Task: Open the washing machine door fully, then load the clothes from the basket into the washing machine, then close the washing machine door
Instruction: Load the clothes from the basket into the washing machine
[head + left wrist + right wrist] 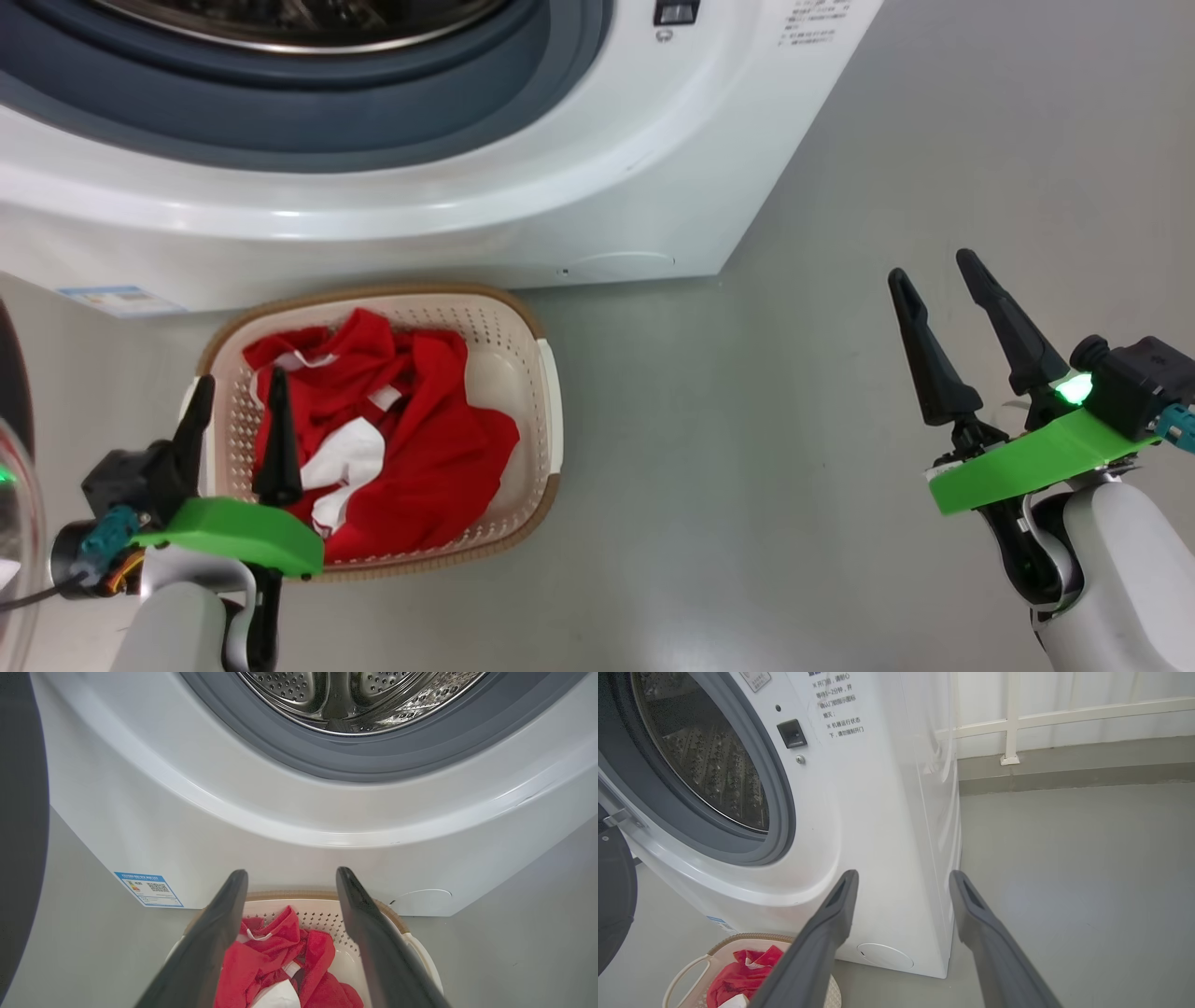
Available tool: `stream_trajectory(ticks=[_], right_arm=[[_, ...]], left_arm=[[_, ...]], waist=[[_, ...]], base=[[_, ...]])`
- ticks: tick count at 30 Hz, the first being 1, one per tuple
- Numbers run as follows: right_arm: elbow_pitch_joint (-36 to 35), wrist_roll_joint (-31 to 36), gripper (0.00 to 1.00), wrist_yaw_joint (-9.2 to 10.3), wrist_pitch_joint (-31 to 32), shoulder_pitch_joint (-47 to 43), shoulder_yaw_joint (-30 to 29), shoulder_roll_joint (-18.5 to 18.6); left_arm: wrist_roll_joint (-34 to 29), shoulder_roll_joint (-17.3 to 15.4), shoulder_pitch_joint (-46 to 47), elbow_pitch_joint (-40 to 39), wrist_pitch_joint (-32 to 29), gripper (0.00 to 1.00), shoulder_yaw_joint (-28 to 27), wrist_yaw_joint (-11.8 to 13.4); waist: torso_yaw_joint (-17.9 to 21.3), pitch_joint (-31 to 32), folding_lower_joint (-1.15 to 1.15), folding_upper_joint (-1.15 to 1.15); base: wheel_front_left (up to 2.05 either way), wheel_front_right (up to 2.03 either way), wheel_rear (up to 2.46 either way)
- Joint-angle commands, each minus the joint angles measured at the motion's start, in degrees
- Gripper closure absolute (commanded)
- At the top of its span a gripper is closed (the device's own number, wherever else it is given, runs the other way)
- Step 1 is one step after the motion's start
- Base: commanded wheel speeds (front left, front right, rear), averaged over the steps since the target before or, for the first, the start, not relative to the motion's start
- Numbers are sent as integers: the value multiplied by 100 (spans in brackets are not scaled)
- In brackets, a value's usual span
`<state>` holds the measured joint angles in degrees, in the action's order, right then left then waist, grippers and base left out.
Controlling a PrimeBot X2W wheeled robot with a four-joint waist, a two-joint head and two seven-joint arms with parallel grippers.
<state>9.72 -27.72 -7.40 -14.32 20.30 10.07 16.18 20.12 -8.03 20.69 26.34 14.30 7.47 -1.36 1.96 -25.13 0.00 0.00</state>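
The white washing machine [485, 187] fills the top of the head view, its steel drum [355, 700] exposed. The washing machine door [14, 448] is swung out at the far left edge, its black rim [21, 826] also in the left wrist view. Below the machine stands the basket [523, 345] holding the red and white clothes [411, 439]. My left gripper [241, 399] hangs open above the basket's left side, with nothing between its fingers. My right gripper [936, 271] is open over bare floor at the right, far from the basket.
Grey floor [747, 467] spreads to the right of the basket and machine. A blue label sticker [148, 889] sits low on the machine's front, a round cap [885, 955] at its lower corner. A white railing [1008, 723] and low ledge stand behind.
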Motion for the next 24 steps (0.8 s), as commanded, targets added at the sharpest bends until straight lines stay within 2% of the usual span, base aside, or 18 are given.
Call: stream_trajectory(ticks=[1,12,24], right_arm=[[-153,64,0,-9,-68,27,92,19],[-217,90,0,-9,-68,232,115,20],[-268,111,0,-9,-68,451,180,-16]], left_arm=[[-76,-116,174,42,70,0,-213,-61],[-174,-59,716,811,70,0,-293,-207],[-203,-117,1524,2178,70,0,-384,-346]], waist=[[27,-151,0,0],[64,-609,0,0],[190,-1082,0,0]], base=[[0,0,0],[0,0,0],[0,0,0]])
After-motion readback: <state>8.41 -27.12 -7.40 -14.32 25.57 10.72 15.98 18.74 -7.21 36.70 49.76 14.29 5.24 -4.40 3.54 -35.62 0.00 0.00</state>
